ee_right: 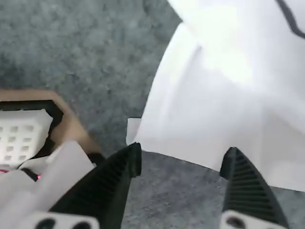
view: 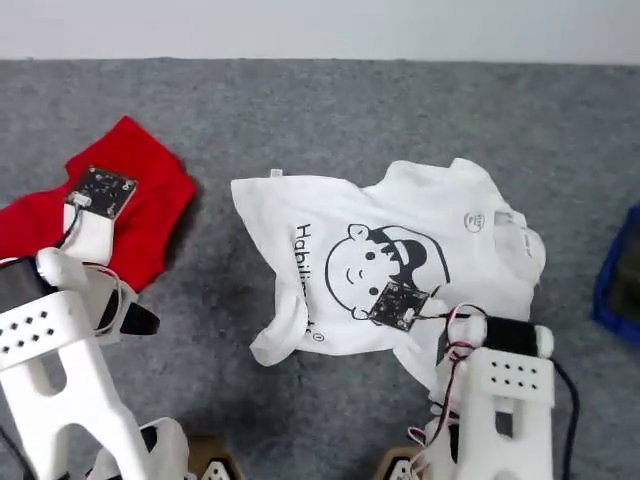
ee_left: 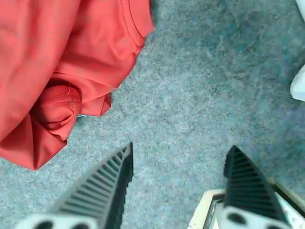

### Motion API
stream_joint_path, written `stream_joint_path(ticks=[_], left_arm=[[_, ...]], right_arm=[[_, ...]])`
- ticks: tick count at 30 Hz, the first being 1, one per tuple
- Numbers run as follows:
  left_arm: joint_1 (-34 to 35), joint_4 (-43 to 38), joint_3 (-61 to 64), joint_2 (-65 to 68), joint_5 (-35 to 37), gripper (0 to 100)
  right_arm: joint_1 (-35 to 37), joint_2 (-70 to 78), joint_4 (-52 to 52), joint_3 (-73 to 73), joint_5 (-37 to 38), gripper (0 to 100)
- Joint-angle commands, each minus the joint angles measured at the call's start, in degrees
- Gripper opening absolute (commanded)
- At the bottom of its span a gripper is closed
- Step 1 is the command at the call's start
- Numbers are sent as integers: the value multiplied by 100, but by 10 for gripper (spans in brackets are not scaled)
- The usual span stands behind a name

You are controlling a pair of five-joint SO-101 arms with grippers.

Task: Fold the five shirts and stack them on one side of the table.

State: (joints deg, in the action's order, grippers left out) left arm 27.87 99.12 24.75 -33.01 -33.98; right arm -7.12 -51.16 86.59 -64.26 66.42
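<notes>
White shirt (view: 330,210) with the cartoon face print lies spread out but rumpled around the middle of the grey counter (view: 300,120), and one corner on its near-left side is curled up. Its near-right part is hidden under the right arm, so no idea how that bit lies. The right claw (ee_right: 183,164) is wide open with nothing in it, hanging right over the shirt's near edge where the cloth ends and the grey counter starts. I can't tell whether the tips actually touch the cloth.

The red shirt (view: 155,215) is bunched up on the left side of the counter, well apart from the white one. In the high view it's cut off by the frame edge and partly covered by the left arm. The left claw (ee_left: 178,164) is open too and holds nothing. It's over bare counter just beside the red shirt's crumpled edge.

A blue something (view: 622,275) sits at the far right edge, mostly cut off, so I can't make out if it's a shirt. A tan and white block (ee_right: 28,133) shows near the right claw, too blurry to identify.
</notes>
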Motion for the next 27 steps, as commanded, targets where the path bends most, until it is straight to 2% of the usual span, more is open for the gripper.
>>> stream_joint_path(ticks=[1, 9, 11, 14, 15, 16, 18, 20, 22, 27], left_arm=[[0, 149, -22, -141, 62, 298], [0, 149, -57, -141, 88, 298], [0, 158, -57, -141, 334, 298], [-79, 158, -57, -141, 1081, 298], [-202, 158, -31, -141, 1266, 298], [-360, 158, -22, -141, 1433, 298], [-782, 158, 4, -141, 1705, 298], [-1407, 158, 75, -141, 1978, 298], [-2277, 158, 180, -105, 2215, 298], [-4396, 123, 708, -88, 2409, 299]], right_arm=[[66, 57, -145, -176, 53, 273], [40, 1560, -1191, -413, 53, 266], [40, 1903, -1455, -281, 44, 207], [31, 2316, -1947, -141, 35, 31], [22, 2404, -2070, -105, 35, 0], [22, 2475, -2132, -62, 35, 26], [22, 2527, -2149, 35, 26, 58], [22, 2527, -2123, 229, 26, 34], [-75, 2527, -2070, 501, 26, 7], [-734, 2563, -1622, 1477, 35, 14]])
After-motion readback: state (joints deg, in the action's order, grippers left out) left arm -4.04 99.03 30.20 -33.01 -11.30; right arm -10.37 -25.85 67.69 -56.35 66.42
